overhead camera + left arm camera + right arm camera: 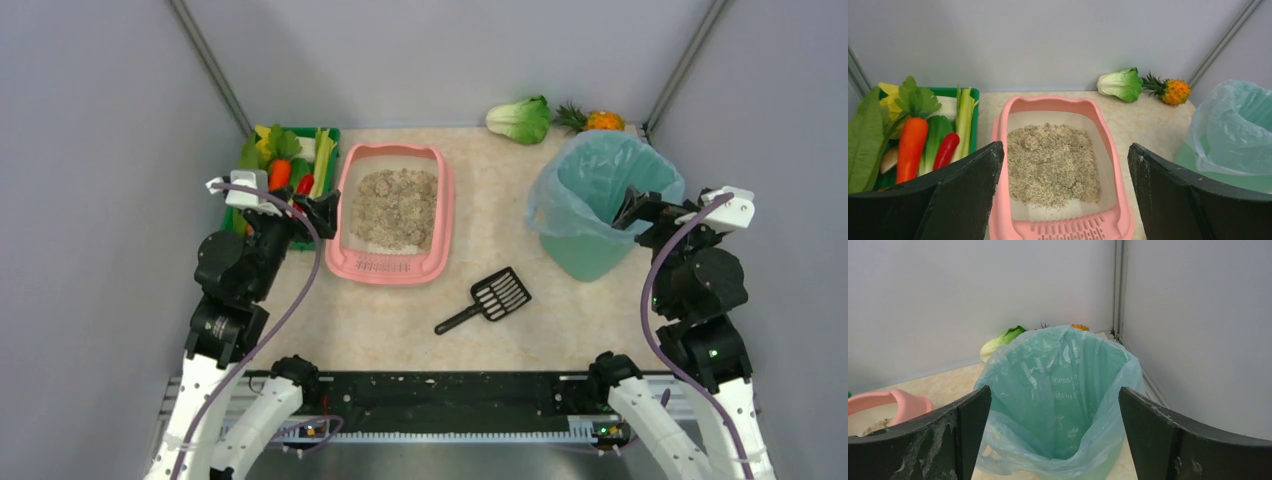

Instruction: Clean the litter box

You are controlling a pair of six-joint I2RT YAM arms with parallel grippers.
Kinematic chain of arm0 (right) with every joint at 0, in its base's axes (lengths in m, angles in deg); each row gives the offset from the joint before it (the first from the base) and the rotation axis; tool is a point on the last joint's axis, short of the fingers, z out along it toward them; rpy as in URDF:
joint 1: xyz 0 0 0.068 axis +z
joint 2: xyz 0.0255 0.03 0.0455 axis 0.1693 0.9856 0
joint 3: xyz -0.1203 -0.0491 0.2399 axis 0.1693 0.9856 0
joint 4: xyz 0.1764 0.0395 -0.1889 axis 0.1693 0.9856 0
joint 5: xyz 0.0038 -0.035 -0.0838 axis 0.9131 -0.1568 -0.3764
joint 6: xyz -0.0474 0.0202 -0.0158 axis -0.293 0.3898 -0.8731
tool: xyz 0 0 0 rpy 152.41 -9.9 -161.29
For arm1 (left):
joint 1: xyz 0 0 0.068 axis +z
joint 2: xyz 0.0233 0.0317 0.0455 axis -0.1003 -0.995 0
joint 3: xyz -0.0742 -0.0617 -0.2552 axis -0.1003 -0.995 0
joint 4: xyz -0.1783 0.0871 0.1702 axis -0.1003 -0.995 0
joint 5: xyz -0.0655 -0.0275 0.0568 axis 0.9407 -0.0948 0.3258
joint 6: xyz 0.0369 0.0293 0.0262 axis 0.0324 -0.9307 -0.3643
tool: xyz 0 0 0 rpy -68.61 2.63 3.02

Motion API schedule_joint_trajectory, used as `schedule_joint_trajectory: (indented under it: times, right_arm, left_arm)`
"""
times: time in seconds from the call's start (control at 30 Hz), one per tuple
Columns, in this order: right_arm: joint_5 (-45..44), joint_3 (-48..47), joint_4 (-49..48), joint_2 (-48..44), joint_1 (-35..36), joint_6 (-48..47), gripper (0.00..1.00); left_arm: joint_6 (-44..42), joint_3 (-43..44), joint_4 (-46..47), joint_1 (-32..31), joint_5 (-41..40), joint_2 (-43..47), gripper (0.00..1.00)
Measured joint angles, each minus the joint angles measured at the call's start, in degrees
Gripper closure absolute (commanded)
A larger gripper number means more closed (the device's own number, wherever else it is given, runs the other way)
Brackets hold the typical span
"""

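One pink litter box (392, 212) lies on the desk (500, 200), grey-beige litter (395, 205) heaped inside. A green crate (947, 91) stands just left of it, a black scoop (497, 293) near its front right corner, a teal bin (590, 250) well to its right. The left fingers (963, 200), spread wide and empty, hang at its left edge; the right fingers (963, 440), likewise, well right.

The left hand (1063, 154), fingers spread wide, frames the litter box (1048, 101) on the worktop (1148, 120). A crate (973, 94) of vegetables sits beside it on the left, a bin (1238, 130) on the right, and a cabbage (1122, 84) and pineapple (1175, 91) behind.
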Motion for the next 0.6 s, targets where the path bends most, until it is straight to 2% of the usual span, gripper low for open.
schedule_joint_trajectory:
  times: [0.23, 0.37, 0.47, 0.6]
  right_arm:
    - [0.0, -0.1, 1.0, -0.2, 0.0, 0.1, 0.01]
    - [0.2, -0.1, 1.9, -0.2, 0.0, 0.7, 0.01]
    - [0.7, -0.1, 2.6, -0.2, 0.0, 1.3, 0.01]
    - [2.1, -0.1, 3.6, -0.2, 0.0, 2.7, 0.01]
  left_arm:
    - [2.8, 0.0, -0.2, 0.0, 6.7, -4.2, 0.01]
    - [3.8, 0.5, -1.8, -0.6, 12.1, -10.1, 0.01]
    - [4.2, 1.2, -3.9, -3.3, 14.7, -16.3, 0.01]
    - [2.7, 2.2, -8.2, -11.4, 14.5, -23.6, 0.01]
